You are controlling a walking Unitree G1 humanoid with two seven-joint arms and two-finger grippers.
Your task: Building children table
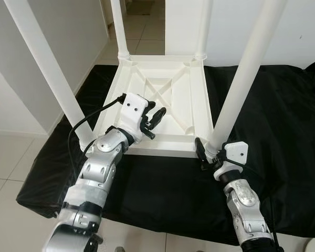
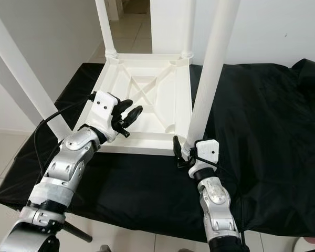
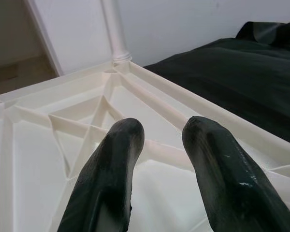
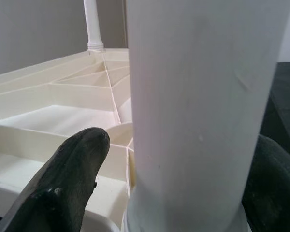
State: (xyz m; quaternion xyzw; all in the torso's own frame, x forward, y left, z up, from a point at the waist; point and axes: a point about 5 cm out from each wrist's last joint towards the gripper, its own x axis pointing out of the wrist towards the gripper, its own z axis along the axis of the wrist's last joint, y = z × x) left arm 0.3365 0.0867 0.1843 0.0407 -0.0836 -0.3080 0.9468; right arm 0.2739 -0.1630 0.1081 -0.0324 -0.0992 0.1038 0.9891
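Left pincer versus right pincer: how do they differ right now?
The left pincer hovers open over the upturned white tabletop, holding nothing. The right pincer sits lower, at the near right corner, its fingers on either side of the table leg at its base. Both have black fingers.

Tops of all four white legs (image 1: 42, 58) cut off by the upper edge, right gripper's (image 1: 207, 152) far finger hidden behind the near-right leg (image 1: 241, 79), possibly touching it
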